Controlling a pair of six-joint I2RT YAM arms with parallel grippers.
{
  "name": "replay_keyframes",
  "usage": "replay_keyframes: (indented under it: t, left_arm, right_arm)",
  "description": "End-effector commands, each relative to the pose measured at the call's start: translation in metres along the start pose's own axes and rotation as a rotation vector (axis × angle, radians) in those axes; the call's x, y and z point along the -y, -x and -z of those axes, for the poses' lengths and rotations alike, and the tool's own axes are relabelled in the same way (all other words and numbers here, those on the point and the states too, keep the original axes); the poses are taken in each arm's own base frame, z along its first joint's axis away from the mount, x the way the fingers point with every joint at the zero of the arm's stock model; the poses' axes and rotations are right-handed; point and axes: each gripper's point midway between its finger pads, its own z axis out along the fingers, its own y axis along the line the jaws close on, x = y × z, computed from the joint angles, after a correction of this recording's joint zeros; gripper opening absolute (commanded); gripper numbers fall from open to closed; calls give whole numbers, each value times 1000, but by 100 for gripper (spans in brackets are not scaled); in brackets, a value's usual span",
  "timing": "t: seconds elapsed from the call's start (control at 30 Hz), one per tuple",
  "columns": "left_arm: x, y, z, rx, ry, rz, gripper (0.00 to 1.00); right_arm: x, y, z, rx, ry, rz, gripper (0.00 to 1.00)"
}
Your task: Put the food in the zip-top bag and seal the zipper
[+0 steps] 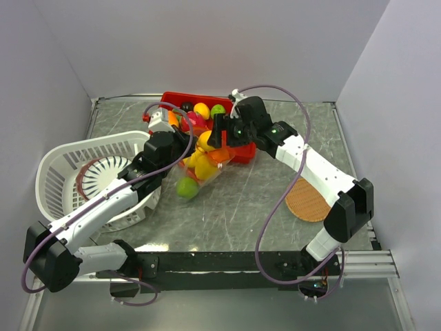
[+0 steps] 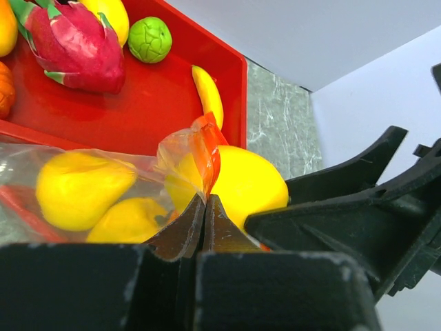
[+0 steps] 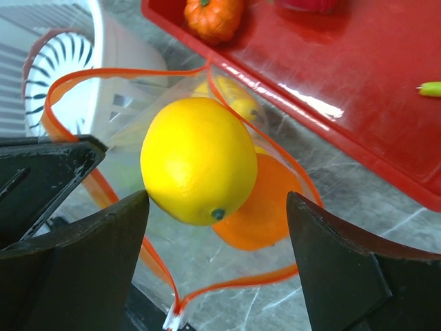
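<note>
The clear zip-top bag (image 1: 196, 169) lies between the arms with its mouth held up and open. Yellow fruits (image 2: 83, 189), an orange (image 3: 269, 207) and a green lime (image 1: 187, 188) are inside it. My left gripper (image 2: 205, 200) is shut on the reddish-orange zipper (image 2: 210, 148) at the rim. My right gripper (image 3: 217, 200) hangs open over the bag's mouth. A yellow lemon (image 3: 198, 160) sits in that mouth between the wide fingers; it is close against one finger and clear of the other. The zipper strip (image 3: 234, 283) loops open around the lemon.
The red tray (image 1: 207, 103) behind the bag holds more food: a dragon fruit (image 2: 76, 41), a green fruit (image 2: 150, 39), a banana (image 2: 207, 93) and a small pumpkin (image 3: 213, 17). A white slatted basket (image 1: 89, 176) stands at the left. A brown round disc (image 1: 307, 202) lies right.
</note>
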Motion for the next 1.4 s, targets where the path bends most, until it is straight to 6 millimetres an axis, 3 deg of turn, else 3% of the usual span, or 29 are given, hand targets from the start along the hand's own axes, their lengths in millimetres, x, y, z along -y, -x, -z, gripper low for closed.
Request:
replay_keyframes:
  t: [0.0, 0.17, 0.37, 0.47, 0.6, 0.9, 1.23, 1.33, 1.37]
  left_arm:
    - [23, 24, 6, 74, -80, 28, 1]
    - [23, 25, 6, 76, -80, 28, 1]
    - [23, 25, 5, 77, -79, 38, 1]
    - [24, 25, 6, 79, -82, 37, 1]
    - [26, 28, 6, 83, -86, 36, 1]
    - [26, 28, 7, 83, -88, 41, 1]
    - [24, 28, 10, 83, -84, 38, 1]
    - [24, 28, 9, 81, -84, 38, 1]
    - [25, 28, 9, 81, -84, 39, 1]
  right_arm:
    - [6, 37, 31, 165, -66, -1, 88]
    - [14, 45, 51, 236, -90, -27, 88]
    - [38, 30, 43, 227, -101, -105, 88]
    - [46, 22, 40, 209, -102, -121, 82]
    - [46, 7, 34, 188, -66, -137, 66]
    - [46, -21, 5, 96, -11, -189, 53]
    - [49, -25, -5, 80, -19, -204, 42]
    - [47, -22, -6, 77, -11, -209, 32]
    - [43, -18, -5, 81, 1, -209, 24]
